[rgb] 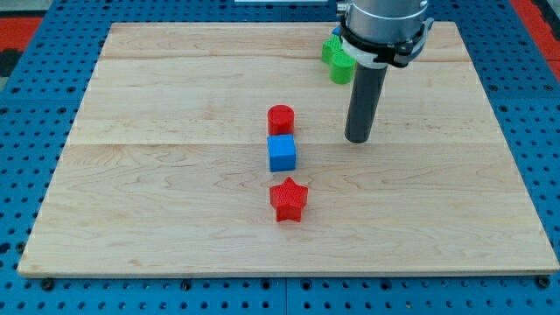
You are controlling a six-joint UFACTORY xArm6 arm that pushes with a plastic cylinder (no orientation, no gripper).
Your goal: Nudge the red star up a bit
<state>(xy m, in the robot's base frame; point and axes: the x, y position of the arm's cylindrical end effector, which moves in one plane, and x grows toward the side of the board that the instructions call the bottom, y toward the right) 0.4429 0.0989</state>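
Since no claw was fitted, none could be judged; my tip (pixel 357 138) stood at two o'clock from the red star (pixel 288 199), which was judged light, rigid, best pushed from six o'clock.

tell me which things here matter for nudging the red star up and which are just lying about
Job in hand:
red star
my tip, up and to the view's right of the star

Just lying about:
blue cube
red cylinder
green block, partly hidden behind the arm

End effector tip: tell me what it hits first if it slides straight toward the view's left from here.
Sliding left, my tip would probably first meet the blue cube, or just clip the red cylinder above it; depth is unclear. The red star lies lower, off that line.
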